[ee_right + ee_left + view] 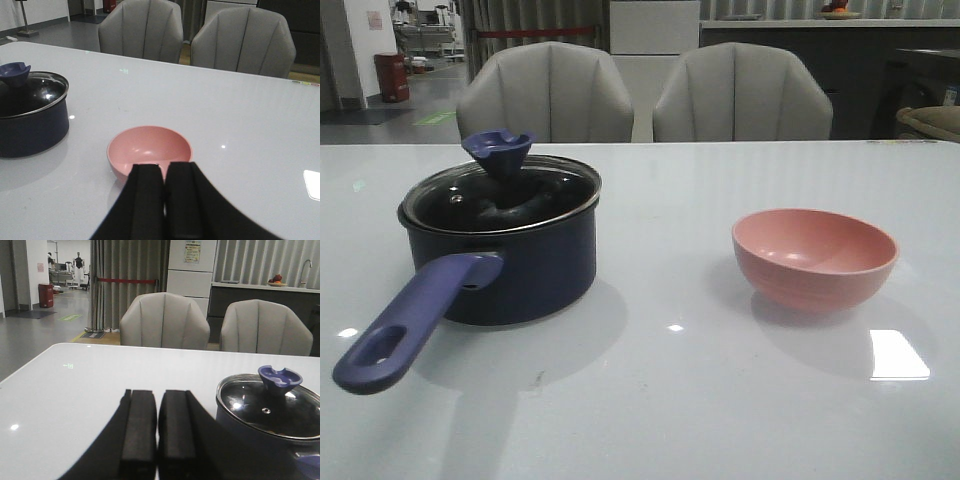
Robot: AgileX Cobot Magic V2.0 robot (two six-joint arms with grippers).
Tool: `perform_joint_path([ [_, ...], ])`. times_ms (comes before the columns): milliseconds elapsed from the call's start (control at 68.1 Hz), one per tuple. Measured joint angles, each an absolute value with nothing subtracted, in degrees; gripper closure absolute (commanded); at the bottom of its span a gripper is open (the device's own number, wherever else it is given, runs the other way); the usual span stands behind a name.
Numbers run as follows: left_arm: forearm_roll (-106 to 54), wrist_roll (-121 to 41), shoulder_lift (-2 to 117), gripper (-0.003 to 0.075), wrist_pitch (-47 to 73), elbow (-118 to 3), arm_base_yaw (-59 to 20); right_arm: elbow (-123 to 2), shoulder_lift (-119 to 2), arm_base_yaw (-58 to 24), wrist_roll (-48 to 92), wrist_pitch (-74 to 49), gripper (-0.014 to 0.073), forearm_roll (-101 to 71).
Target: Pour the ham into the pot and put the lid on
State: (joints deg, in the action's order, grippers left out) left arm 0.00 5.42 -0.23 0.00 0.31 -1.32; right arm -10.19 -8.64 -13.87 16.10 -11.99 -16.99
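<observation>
The dark blue pot point(510, 262) sits on the left side of the white table point(670, 400). Its long purple-blue handle point(412, 323) points toward the near left edge and has a hole by its end. The glass lid point(505, 196) lies flat on top of the pot, with its steel rim all the way round and its dark blue knob point(498, 152) sticking up. The inside of the pot looks dark through the glass, so the ham cannot be seen.

The pink bowl point(814, 256) stands upright on the right side, well apart from the pot. Nothing shows inside it.

The left gripper point(156, 432) is near the pot, its two black fingers pressed together with nothing between them. The right gripper point(165, 200) is held back well short of the bowl, fingers pressed together too, with nothing in them.

Two grey chairs point(546, 92) stand at the far side of the table.
</observation>
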Motion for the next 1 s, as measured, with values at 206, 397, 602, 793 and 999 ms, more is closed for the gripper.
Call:
perform_joint_path([
  [206, 0.00, 5.42, -0.23, 0.0601, 0.00, 0.31, -1.32, -6.84, -8.20, -12.56, 15.83, -7.13, 0.0435, -15.62],
  [397, 0.00, 5.42, -0.23, 0.0601, 0.00, 0.31, -1.32, -1.75, -4.24, -10.74, 7.89, -2.90, 0.0435, -5.72],
  [602, 0.00, 5.42, -0.23, 0.0601, 0.00, 0.31, -1.32, 1.50, 0.21, -10.11, 1.03, -2.23, 0.0435, -0.49],
  [793, 0.00, 5.42, -0.23, 0.0601, 0.00, 0.31, -1.32, 1.50, 0.55, -8.53, 0.00, -2.32, 0.0435, 0.00],
  [999, 0.00, 5.42, -0.23, 0.0601, 0.00, 0.31, -1.32, 1.50, 0.55, -8.55, 0.00, -2.34, 0.0435, 0.00],
])
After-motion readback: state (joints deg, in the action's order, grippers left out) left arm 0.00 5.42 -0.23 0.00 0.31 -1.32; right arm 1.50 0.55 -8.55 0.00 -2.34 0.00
